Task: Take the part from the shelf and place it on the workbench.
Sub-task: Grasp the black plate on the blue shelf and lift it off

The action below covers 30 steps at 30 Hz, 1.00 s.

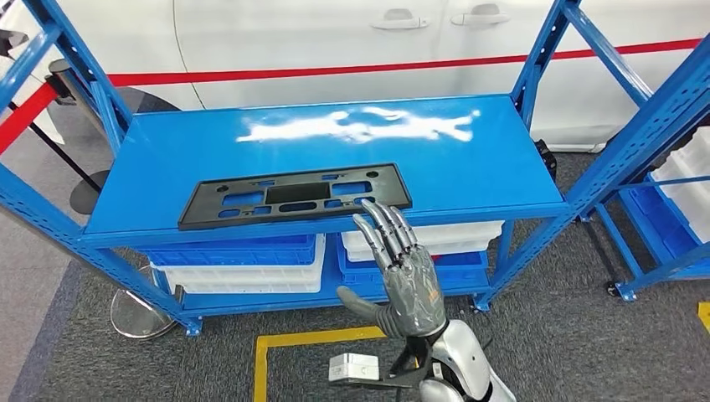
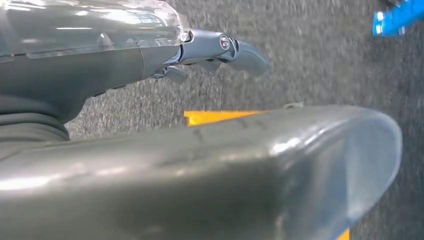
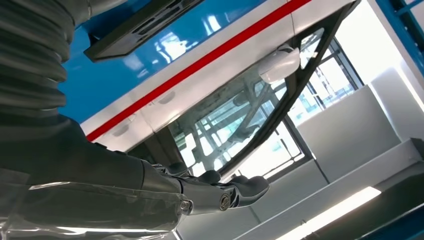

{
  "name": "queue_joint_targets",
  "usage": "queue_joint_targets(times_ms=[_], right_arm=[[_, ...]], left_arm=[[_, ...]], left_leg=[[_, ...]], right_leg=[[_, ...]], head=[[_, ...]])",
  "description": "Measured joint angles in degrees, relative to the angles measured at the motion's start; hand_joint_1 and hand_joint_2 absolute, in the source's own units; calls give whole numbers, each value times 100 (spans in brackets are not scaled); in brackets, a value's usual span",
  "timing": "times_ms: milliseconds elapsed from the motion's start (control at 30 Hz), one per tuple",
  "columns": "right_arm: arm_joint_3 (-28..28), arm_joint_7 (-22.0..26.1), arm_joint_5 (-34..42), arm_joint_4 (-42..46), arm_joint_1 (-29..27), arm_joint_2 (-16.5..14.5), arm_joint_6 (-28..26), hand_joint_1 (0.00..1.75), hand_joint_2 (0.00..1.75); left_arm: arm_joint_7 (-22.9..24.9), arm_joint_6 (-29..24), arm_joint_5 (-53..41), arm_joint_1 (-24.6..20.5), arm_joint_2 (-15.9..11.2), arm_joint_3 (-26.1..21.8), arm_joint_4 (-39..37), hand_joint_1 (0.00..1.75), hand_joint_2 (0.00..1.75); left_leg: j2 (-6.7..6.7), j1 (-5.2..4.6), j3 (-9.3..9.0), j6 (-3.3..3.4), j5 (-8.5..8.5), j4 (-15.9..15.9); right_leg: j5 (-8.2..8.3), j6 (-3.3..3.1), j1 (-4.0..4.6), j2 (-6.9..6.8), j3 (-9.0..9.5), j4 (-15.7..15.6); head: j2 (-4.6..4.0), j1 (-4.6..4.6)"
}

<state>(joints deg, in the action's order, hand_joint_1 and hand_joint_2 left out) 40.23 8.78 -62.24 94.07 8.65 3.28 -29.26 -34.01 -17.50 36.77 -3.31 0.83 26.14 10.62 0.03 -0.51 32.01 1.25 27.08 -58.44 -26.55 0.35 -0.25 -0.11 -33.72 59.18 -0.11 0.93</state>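
While at the part (image 1: 295,195), right hand (image 1: 405,270) empty, fingers spread.

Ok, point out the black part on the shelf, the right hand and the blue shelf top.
black part (image 1: 295,194), head view, on its middle frame.
right hand (image 1: 409,280), head view, on the back of the hand.
blue shelf top (image 1: 469,167), head view, on bare surface right of the part.

Matt black plastic part (image 1: 295,195), glossy shelf (image 1: 469,167)

blue shelf (image 1: 469,167), black part (image 1: 295,194) on top
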Motion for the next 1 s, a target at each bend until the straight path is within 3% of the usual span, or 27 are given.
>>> queue_joint_targets(times_ms=[67,133,233,267,300,333,400,467,600,667,733,767,800,833,933,1000], right_arm=[[236,-240,-142,-124,110,-11,-47,0,175],[476,-488,-284,-266,251,-36,-101,0,175],[853,-877,-508,-543,444,-73,-184,0,175],[976,-1006,-582,-655,485,-81,-209,0,175],[1097,-1131,-659,-774,521,-93,-235,0,175],[1207,-1255,-743,-906,553,-110,-263,0,175],[1343,-1462,-917,-1168,601,-167,-330,0,175],[1371,-1568,-1063,-1368,616,-221,-390,0,175],[1320,-1584,-1304,-1916,644,-368,-514,0,175],[1216,-1530,-1377,-2229,647,-463,-581,0,175],[1085,-1421,-1412,-2555,647,-564,-654,0,175],[1014,-1354,-1423,-2742,643,-620,-681,0,175],[945,-1285,-1434,-2925,638,-675,-702,0,175],[875,-1212,-1449,-3098,634,-734,-721,0,175],[666,-990,-1515,-3522,643,-929,-813,0,175],[510,-854,-1558,-3831,648,-1073,-876,0,175]], left_arm=[[8,5,-9,-15,-1,22,0,0,0],[14,9,-17,-26,-3,34,0,0,0],[34,18,-32,-33,-6,53,0,0,0],[43,25,-38,-32,-6,65,0,0,0],[50,33,-50,-32,-7,81,0,0,0],[57,44,-62,-35,-9,102,0,0,0],[72,67,-86,-47,-10,143,0,0,0],[88,85,-98,-59,-6,170,0,0,0],[111,103,-130,-78,-10,213,0,0,0],[119,130,-136,-95,-13,251,0,0,0],[130,166,-144,-103,-13,286,0,0,0],[138,180,-147,-103,-13,301,0,0,0],[145,191,-148,-104,-13,312,0,0,0],[150,202,-149,-106,-14,320,0,0,0],[160,245,-162,-119,-7,347,0,0,0],[175,280,-178,-132,-4,387,0,0,0]], left_leg=[[2,6,-3,-52,14,4],[-5,13,91,-116,186,-240],[-9,82,598,-217,666,-1289],[-8,109,731,-246,713,-1530],[-8,136,762,-275,634,-1543],[-7,163,674,-300,448,-1315],[-16,201,328,-348,54,-532],[-45,195,144,-313,-75,-104],[-53,174,149,-121,-99,-57],[-46,170,150,-35,-122,-34],[-40,137,160,9,-124,-34],[-38,114,161,20,-124,-35],[-38,90,160,27,-124,-35],[-40,63,155,32,-123,-35],[-41,0,136,34,-118,-37],[-33,2,146,7,-119,-36]], right_leg=[[26,-37,-24,7,10,-52],[53,-86,-71,-1,45,-117],[55,-114,-87,-9,64,-133],[50,-112,-93,-7,66,-130],[42,-101,-105,-2,70,-123],[27,-80,-125,6,79,-109],[-19,-7,-157,21,91,-59],[-45,76,-147,32,77,-18],[-68,208,-157,43,60,-4],[-335,226,-159,25,-138,430],[-685,213,-130,17,-526,1220],[-760,198,-111,18,-677,1512],[-729,171,-90,17,-737,1607],[-588,127,-66,18,-676,1457],[-81,-83,38,-3,-136,329],[-7,-151,90,-29,4,2]], head=[[0,0],[0,16],[0,34],[0,33],[0,33],[0,33],[0,39],[0,50],[0,46],[0,40],[0,38],[0,39],[0,39],[0,39],[0,46],[0,44]])
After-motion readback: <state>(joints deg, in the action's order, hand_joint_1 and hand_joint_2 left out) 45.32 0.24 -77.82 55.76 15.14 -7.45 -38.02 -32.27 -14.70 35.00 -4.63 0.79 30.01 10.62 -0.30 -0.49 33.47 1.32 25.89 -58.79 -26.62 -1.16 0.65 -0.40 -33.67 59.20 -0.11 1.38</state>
